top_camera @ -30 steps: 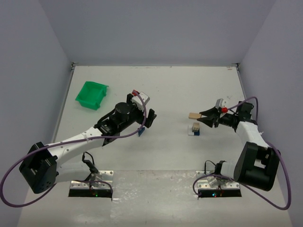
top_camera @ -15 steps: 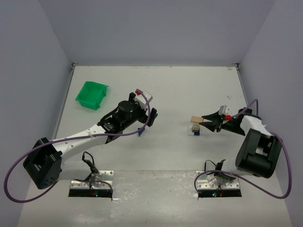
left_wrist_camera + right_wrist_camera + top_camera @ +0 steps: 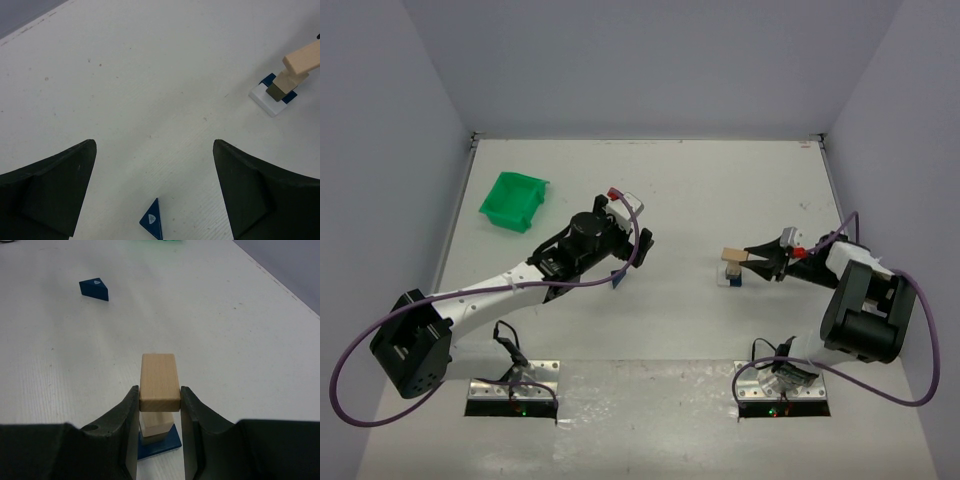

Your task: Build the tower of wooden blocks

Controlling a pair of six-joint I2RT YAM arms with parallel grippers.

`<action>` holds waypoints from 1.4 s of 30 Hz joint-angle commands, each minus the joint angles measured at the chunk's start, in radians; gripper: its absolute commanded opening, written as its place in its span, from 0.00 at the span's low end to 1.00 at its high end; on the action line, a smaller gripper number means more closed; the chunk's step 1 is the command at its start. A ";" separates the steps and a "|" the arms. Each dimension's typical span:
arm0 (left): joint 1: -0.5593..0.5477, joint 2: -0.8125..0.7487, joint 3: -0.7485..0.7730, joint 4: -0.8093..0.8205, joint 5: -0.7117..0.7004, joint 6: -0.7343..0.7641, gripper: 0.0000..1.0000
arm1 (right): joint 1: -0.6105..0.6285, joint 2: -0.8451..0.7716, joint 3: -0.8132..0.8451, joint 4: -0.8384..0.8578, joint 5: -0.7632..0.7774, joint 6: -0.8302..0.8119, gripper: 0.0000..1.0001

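The wood block tower [image 3: 732, 272] stood as a short stack on the counter [image 3: 700, 190], right of centre and just ahead of the right arm. It had a white and blue base with a dark grey piece and a tan piece above it, as far as the left wrist view let us see. The right end effector [image 3: 159, 402] was closed on a tan block [image 3: 159, 382], gripped by its long sides and held directly over the stack. We could not tell whether the block's underside touched the top piece or hung just above it. The left end effector [image 3: 155, 170] was wide open and held nothing. It hovered over the blue wedge [image 3: 152, 218], which lay on the counter well apart from the tower. The green bin [image 3: 513, 200] sat far off to the left.

We judged the step in hand to be setting the tan block down as the next storey. The next move called for a small, straight descent until the block seated. The fingers would then need to open gently with no sideways drag, since the stack was narrow and the block overhung it. The wedge looked to be the piece remaining for the left arm.
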 commanded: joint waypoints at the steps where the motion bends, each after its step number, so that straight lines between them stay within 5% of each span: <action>1: -0.005 -0.005 0.042 0.042 0.007 0.014 1.00 | 0.002 0.024 0.022 0.026 -0.029 0.004 0.09; 42: -0.006 0.022 0.072 0.026 0.015 0.042 1.00 | 0.014 0.102 0.064 -0.004 0.107 -0.054 0.24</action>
